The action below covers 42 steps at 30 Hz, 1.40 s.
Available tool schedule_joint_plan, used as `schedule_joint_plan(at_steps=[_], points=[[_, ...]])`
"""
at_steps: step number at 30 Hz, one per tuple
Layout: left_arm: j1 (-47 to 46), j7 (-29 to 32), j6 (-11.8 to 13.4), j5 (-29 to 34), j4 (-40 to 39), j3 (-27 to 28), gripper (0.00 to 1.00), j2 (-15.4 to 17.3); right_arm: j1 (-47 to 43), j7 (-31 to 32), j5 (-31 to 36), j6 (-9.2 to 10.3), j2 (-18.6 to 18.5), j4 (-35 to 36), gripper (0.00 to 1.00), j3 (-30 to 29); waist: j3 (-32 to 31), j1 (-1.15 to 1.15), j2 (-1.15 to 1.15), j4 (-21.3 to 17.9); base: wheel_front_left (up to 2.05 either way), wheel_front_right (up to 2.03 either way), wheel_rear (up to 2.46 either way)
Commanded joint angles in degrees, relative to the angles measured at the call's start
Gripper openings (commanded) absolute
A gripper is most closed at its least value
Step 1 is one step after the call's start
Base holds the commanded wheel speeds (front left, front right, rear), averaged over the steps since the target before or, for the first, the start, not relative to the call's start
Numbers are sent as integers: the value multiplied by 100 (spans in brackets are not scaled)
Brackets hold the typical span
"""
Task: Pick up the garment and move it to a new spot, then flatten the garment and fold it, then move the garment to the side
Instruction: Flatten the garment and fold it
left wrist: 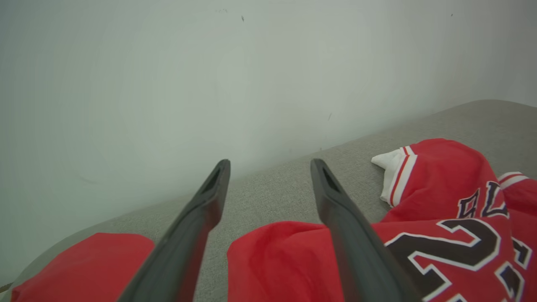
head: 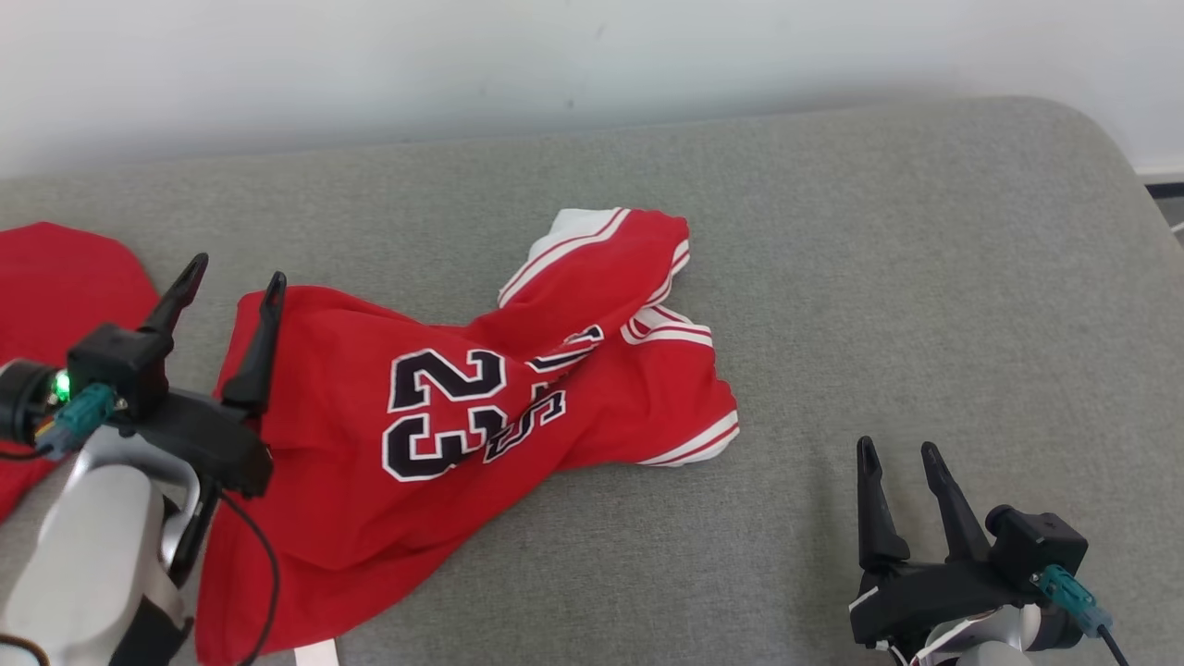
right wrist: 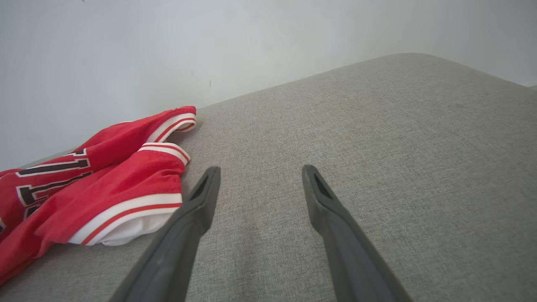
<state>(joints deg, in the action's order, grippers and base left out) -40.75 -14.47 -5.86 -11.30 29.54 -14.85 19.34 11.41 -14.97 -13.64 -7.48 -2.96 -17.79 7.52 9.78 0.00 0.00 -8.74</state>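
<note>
The garment [head: 435, 416] is a red jersey with white trim and a dark "23", lying crumpled on the grey cushion [head: 879, 277], left of centre. My left gripper [head: 236, 273] hovers at the garment's upper left corner, open, nothing between its fingers. In the left wrist view the left gripper [left wrist: 268, 165] points at the wall, with the garment [left wrist: 440, 235] below and to the right. My right gripper [head: 895, 449] is open over bare cushion, right of the garment's white-banded hem. The right wrist view has the right gripper [right wrist: 259, 170] apart from the garment [right wrist: 105, 184].
A second red cloth [head: 55, 287] lies at the cushion's far left edge, also seen as the red cloth [left wrist: 92, 264] beside the left fingers. A pale wall [head: 555, 65] runs behind the cushion. Bare cushion spreads to the right, ending at a rounded corner.
</note>
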Motion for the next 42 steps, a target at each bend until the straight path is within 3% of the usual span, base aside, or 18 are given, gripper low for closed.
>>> schedule_joint_plan(at_steps=[1, 5, 9, 19, 28, 42], points=[[176, -41, 56, -45, -52, 49, 100, -31, 0, -30, -9, -3, 9, -33, 100, 7, -100, 0, 0, 105, 0, 0, 0], [543, -72, 226, -157, -468, 181, 100, -196, -44, -13, -61, -3, 1, -126, 100, 65, -217, 0, 0, 251, 0, 0, 0], [1218, -74, 493, -232, -1364, 474, 100, -477, 22, 75, -135, -3, -42, -252, 100, 133, -293, 0, 0, 424, 0, 0, 0], [2262, -76, 747, -248, -2333, 809, 100, -979, 332, 292, -320, -3, -167, -526, 100, 326, -320, 0, 0, 684, 0, 0, 0], [2879, -77, 723, -136, -2742, 979, 100, -1368, 864, 654, -866, -3, -270, -1102, 100, 524, -344, 0, 0, 920, 0, 0, 0], [3063, -77, 620, -117, -2739, 1181, 100, -1588, 1695, 1472, -1439, -3, -483, -2414, 100, 725, -346, 0, 0, 1271, 0, 0, 0]])
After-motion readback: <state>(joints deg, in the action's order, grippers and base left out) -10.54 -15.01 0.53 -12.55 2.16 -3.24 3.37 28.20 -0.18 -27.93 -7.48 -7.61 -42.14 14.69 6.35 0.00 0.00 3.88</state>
